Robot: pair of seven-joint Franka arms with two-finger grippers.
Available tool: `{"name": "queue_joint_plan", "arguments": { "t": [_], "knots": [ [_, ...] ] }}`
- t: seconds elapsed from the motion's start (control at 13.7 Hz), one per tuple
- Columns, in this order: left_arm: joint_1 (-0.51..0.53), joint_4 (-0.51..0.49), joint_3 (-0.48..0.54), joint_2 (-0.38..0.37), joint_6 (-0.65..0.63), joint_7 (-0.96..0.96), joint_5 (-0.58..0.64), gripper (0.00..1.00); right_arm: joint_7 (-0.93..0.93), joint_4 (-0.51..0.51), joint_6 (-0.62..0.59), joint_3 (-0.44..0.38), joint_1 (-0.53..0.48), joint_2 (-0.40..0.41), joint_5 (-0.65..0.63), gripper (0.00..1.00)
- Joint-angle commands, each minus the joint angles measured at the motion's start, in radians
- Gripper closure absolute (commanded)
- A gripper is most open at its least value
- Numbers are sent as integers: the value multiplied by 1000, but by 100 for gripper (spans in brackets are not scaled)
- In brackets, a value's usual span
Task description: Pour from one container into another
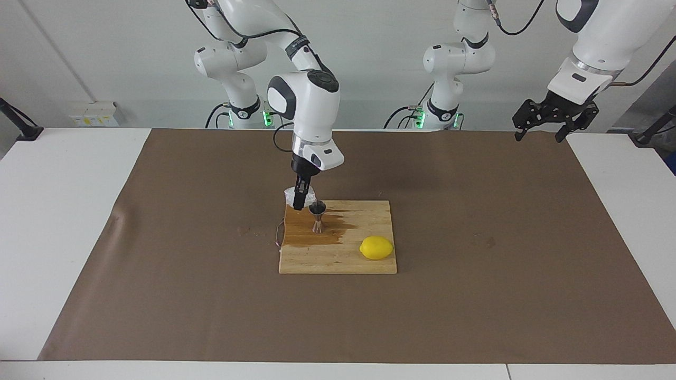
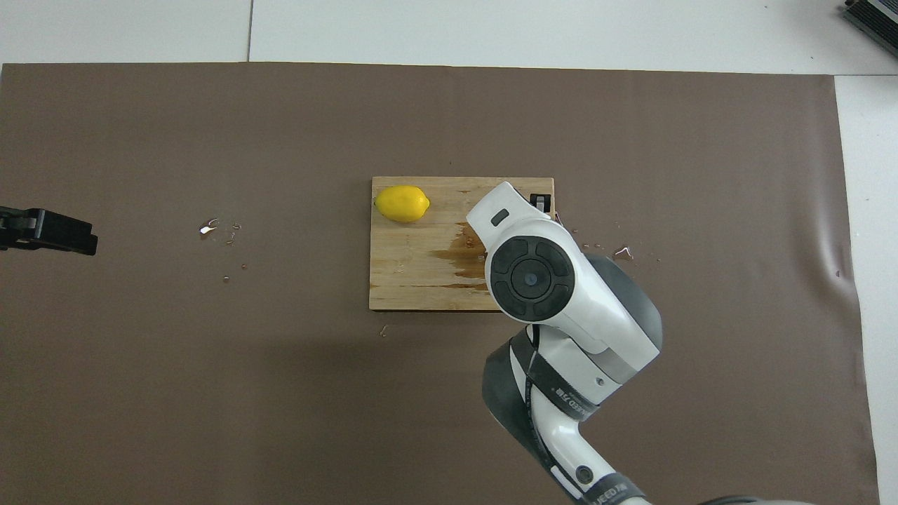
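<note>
We saw the right gripper (image 1: 299,202), clamped on the plastic cup (image 1: 291,195), held just beside the upright jigger (image 1: 317,216) toward the right arm's end, while the left gripper (image 1: 546,122) waited wide open, well apart.

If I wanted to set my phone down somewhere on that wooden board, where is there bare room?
The cutting board has bare dry wood along its edge farthest from the robots, between the lemon and the wet stain. It is crowded where the jigger stands, with the right gripper holding the plastic cup beside it. The left gripper waits away from the board.
</note>
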Motion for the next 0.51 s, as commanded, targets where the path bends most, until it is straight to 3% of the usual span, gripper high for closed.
{"name": "queue_joint_plan", "arguments": {
  "t": [0.0, 0.44],
  "knots": [
    [-1, -27, 4, -22, 22, 12, 3, 0, 28, -4, -12, 4, 0, -8, -34, 89],
    [-7, -14, 12, -16, 25, 5, 3, 0, 28, -6, 5, 10, -5, -5, -15, 89]
  ]
}}
